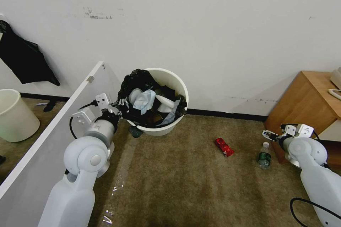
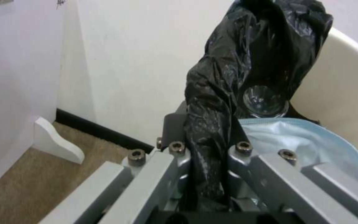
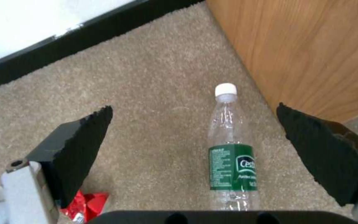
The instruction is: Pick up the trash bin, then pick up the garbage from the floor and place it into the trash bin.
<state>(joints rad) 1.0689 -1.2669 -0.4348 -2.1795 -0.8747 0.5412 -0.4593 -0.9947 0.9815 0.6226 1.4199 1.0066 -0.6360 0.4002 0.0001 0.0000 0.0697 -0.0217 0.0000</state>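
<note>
While left gripper pinches bin liner, bottle label is green.

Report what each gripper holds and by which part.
The left gripper is clamped on the bin liner at a bunched fold. The right gripper holds nothing, open above the bottle.

The trash bin, white with a black liner, stands upright by the wall, stuffed full. A red packet and a clear bottle lie apart on the carpet.
</note>
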